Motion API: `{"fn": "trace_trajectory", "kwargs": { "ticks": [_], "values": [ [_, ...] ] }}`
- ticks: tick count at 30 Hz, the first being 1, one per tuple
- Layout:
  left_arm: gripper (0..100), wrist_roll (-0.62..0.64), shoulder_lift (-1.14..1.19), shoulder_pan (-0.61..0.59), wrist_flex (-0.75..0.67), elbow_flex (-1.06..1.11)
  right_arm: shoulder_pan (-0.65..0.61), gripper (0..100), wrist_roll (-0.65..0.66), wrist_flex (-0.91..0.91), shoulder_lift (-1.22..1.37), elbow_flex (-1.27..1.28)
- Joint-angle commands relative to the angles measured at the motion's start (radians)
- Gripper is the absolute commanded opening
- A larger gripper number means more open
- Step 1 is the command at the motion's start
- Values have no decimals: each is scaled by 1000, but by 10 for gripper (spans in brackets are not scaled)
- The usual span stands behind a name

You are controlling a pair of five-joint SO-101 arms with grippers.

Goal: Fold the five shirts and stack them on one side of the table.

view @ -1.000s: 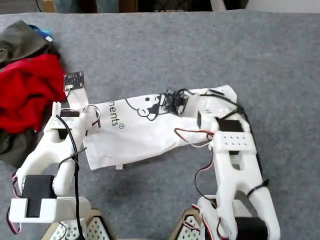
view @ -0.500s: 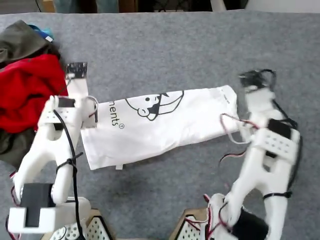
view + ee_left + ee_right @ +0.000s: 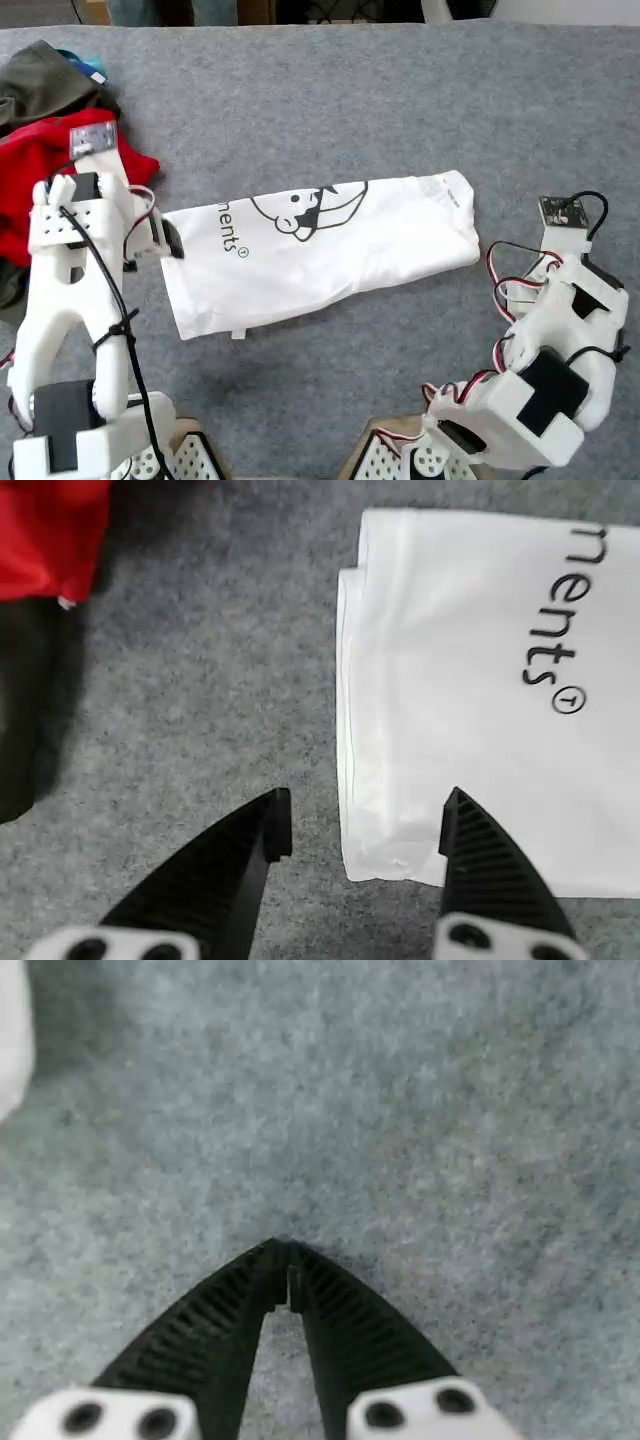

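Note:
A white shirt (image 3: pixel 320 250) with black print lies folded into a long strip across the middle of the grey table. My left gripper (image 3: pixel 367 810) is open, just above the table at the shirt's left end (image 3: pixel 480 700), its fingers to either side of the near corner. From above, the left gripper (image 3: pixel 165 238) sits at that same end. My right gripper (image 3: pixel 287 1265) is shut with nothing in it, over bare carpet to the right of the shirt. A sliver of the white shirt (image 3: pixel 10 1050) shows at the frame's edge. The right arm (image 3: pixel 565 300) is drawn back.
A heap of unfolded shirts lies at the table's left edge: a red one (image 3: pixel 40 190), a dark olive one (image 3: pixel 40 80) and a bit of blue (image 3: pixel 92 66). The red cloth (image 3: pixel 50 525) lies close to my left gripper. Bare grey carpet (image 3: pixel 400 110) stretches behind the shirt.
The right arm moved off the white shirt, swung right and pulled back toward its base. The left arm shifted left and back to the shirt's left end. The shirt now lies uncovered.

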Motion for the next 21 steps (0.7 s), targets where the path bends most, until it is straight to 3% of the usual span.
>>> {"fn": "trace_trajectory", "kwargs": {
  "ticks": [1, 7, 14, 21],
  "values": [
    [259, 8, 17, -13, -91, 87, 20, 18, -15, -20, 7, -56],
    [257, 11, 46, -12, -235, 191, 20, 18, -15, -26, 10, -54],
    [253, 15, 132, -12, -298, 220, 20, 18, -15, -26, 10, -54],
    [250, 132, 269, -15, -324, 202, 20, 18, -15, -26, 10, -53]
  ]
}}
